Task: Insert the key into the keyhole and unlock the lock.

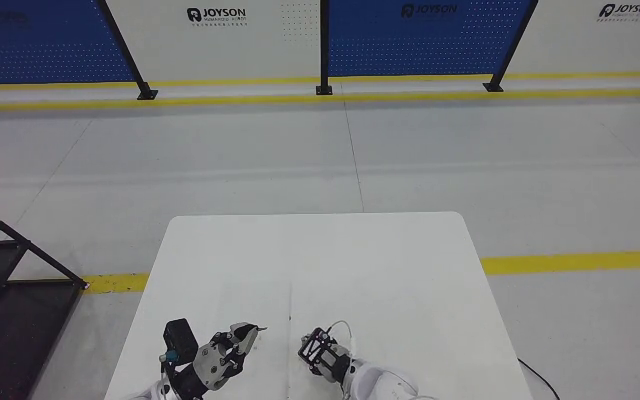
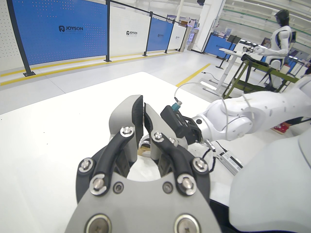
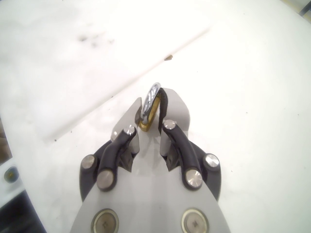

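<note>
Aslant, lock clamped in right gripper (brass)

White table, thin seam running down its middle, small brown chip beside the seam

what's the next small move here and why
Probably ease the left gripper toward the right gripper, lining up the key with the lock. The right gripper is shut on the lock's brass body, the left seems shut on the key, and the two stand apart above the table.
</note>
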Controlling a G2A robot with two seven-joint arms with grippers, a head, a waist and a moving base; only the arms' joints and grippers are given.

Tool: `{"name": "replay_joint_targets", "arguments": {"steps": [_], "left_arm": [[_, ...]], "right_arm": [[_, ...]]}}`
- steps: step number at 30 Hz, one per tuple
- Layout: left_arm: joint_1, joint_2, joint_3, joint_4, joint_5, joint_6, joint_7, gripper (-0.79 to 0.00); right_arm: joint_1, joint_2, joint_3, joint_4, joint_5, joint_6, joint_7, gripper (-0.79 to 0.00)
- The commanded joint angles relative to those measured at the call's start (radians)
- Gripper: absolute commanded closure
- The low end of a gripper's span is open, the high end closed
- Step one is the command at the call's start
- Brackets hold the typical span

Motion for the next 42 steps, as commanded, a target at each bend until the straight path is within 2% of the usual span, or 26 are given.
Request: {"name": "replay_joint_targets", "arguments": {"steps": [1,7,13,23,27,32,42], "left_arm": [[0.0,0.0,0.0,0.0,0.0,0.0,0.0,0.0],[0.0,0.0,0.0,0.0,0.0,0.0,0.0,0.0],[-0.016,0.0,0.014,0.006,-0.025,-0.004,-0.016,0.0],[-0.069,0.003,0.064,0.006,-0.116,-0.135,-0.005,0.0],[-0.095,0.003,0.101,-0.002,-0.107,-0.174,-0.01,0.0],[-0.136,0.004,0.143,0.014,-0.125,-0.231,-0.024,0.0],[-0.141,0.005,0.144,0.02,-0.127,-0.229,-0.031,0.0]], "right_arm": [[0.001,0.0,0.003,-0.003,0.006,0.004,-0.01,0.0],[-0.028,0.014,0.06,-0.076,0.035,0.013,-0.079,0.0],[-0.105,0.045,0.173,-0.233,0.062,-0.005,-0.209,0.0],[-0.258,0.094,0.37,-0.447,0.172,-0.194,-0.408,0.0],[-0.298,0.106,0.414,-0.495,0.149,-0.237,-0.46,0.0],[-0.341,0.118,0.462,-0.538,0.134,-0.269,-0.507,0.0],[-0.343,0.119,0.465,-0.541,0.133,-0.271,-0.508,0.0]]}}
